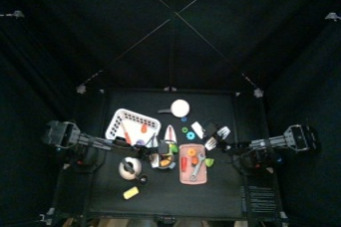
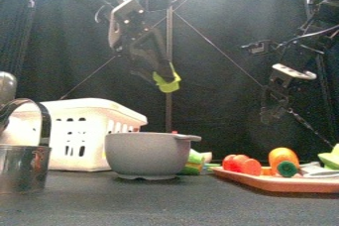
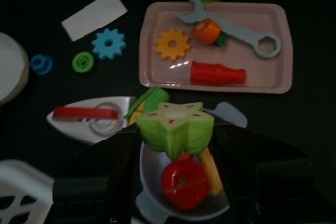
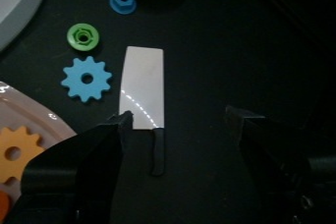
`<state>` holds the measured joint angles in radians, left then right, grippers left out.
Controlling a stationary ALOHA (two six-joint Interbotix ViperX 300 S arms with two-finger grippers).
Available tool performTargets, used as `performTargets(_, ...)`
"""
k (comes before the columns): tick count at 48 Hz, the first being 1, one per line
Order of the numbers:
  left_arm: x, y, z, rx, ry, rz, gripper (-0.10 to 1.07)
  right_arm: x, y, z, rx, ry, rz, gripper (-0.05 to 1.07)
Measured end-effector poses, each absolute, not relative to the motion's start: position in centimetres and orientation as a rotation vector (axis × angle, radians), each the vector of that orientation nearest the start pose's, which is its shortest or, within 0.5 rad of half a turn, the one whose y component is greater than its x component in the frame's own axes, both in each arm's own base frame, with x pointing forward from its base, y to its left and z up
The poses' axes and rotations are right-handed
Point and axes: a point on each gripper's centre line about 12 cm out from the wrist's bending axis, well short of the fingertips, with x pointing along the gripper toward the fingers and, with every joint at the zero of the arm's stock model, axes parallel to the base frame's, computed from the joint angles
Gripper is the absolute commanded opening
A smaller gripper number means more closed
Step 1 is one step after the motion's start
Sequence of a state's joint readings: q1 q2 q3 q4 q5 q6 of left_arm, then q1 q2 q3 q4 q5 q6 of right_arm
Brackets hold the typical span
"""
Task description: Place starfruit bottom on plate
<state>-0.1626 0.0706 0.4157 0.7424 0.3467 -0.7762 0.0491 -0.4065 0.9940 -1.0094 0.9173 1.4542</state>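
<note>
My left gripper (image 2: 157,66) is shut on the starfruit bottom (image 2: 166,79), a yellow-green star-shaped piece, and holds it high above the grey bowl (image 2: 150,154). In the left wrist view the starfruit (image 3: 178,130) sits between the jaws, above the bowl (image 3: 226,200), which holds a red fruit (image 3: 184,184). The white pan (image 1: 180,108) lies at the table's back; its edge shows in the left wrist view (image 3: 7,66). My right gripper (image 4: 182,120) is open and empty, above a white cleaver (image 4: 144,88).
A pink tray (image 3: 269,76) holds a wrench (image 3: 250,33), an orange gear (image 3: 172,43) and a red cylinder (image 3: 218,73). A white basket (image 2: 79,131) and a metal kettle (image 2: 20,161) stand at the left. A blue gear (image 4: 86,79) and a green ring (image 4: 84,37) lie by the cleaver.
</note>
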Motion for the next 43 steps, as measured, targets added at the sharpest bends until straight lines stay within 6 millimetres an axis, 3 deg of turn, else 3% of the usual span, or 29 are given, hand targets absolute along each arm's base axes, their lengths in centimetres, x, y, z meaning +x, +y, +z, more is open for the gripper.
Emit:
performTargets(17, 48.7, -7.3, 17.9, 0.098, 0.732, 0.053, 0.69, 22.1, -6.8, 17.7, 0.133, 0.848, -0.927, 1.04)
performTargets(43, 51.4, -8.3, 14.8, 0.086, 0.757, 0.044, 0.7, 22.3, -6.4, 17.2, 0.144, 0.848, -0.878, 1.04)
